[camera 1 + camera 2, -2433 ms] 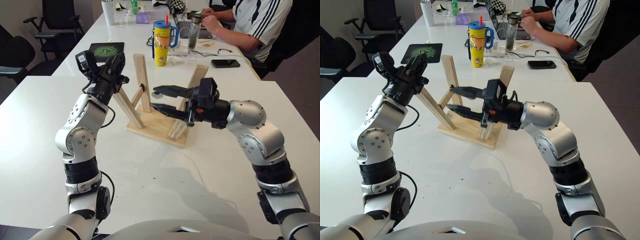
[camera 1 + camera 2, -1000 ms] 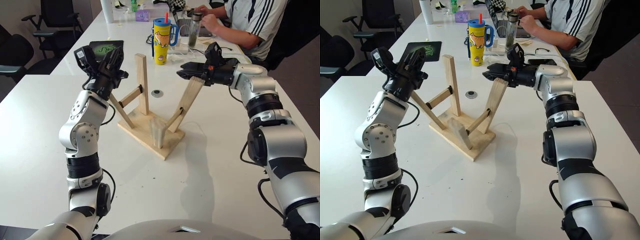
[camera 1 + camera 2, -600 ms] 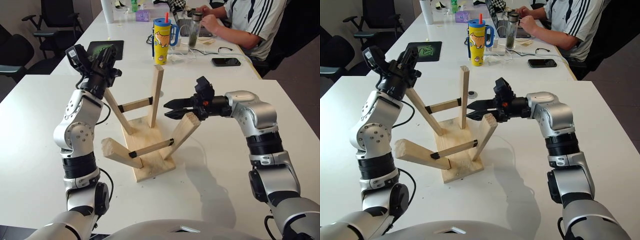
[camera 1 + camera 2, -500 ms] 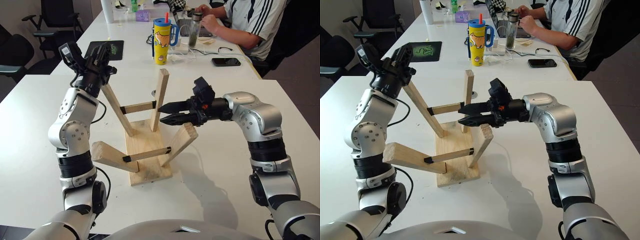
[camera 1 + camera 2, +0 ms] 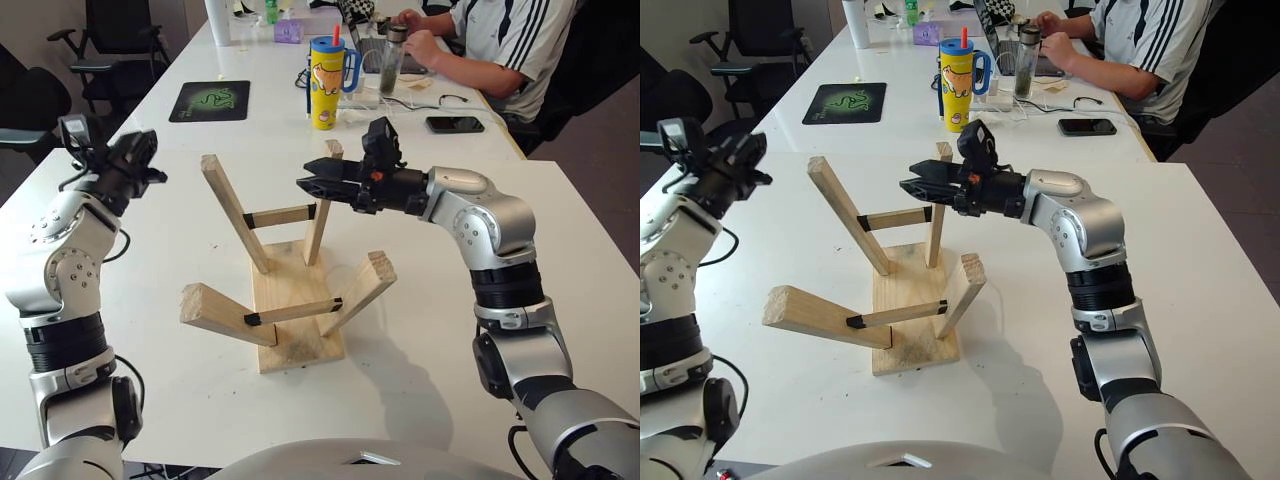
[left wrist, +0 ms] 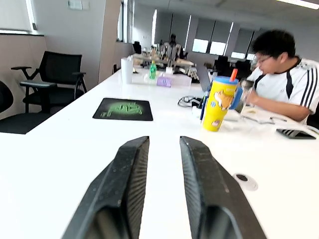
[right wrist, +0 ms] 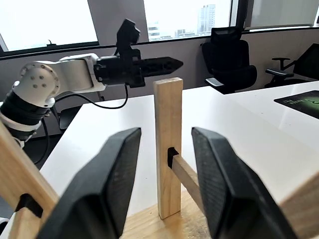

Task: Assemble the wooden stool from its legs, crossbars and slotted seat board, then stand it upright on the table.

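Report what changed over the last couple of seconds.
The left gripper drew back to the left, open and empty. The right gripper swung across to beside the rear right leg near its top, open. The stool was turned round meanwhile. It still stands upside down; the yellow cup stayed put.
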Available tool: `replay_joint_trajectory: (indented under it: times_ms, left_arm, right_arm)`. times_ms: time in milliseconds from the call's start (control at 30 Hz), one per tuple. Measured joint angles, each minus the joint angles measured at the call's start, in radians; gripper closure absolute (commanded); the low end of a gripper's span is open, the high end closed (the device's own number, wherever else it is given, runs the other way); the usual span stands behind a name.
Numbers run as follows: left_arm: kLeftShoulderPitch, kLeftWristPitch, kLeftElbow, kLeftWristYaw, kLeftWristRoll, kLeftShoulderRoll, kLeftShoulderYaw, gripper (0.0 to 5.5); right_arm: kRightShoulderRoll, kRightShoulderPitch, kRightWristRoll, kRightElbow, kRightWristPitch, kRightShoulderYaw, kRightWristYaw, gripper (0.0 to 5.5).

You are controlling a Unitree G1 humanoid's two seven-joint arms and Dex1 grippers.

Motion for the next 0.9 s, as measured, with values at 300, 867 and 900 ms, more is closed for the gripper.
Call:
replay_joint_trajectory:
  times_ms: [300,867,900]
  left_arm:
    - [0.062,0.040,-0.026,-0.110,0.077,0.060,-0.105,4.34]
    - [0.070,0.046,-0.091,-0.078,0.115,-0.012,-0.100,4.34]
    - [0.077,0.048,-0.095,-0.079,0.116,-0.013,-0.099,4.34]
  right_arm:
    - [0.129,-0.095,-0.116,0.249,-0.022,0.041,-0.177,3.61]
    - [0.134,-0.039,-0.314,0.007,0.109,-0.129,-0.787,3.61]
    - [0.135,-0.023,-0.308,-0.053,0.151,-0.126,-0.791,3.61]
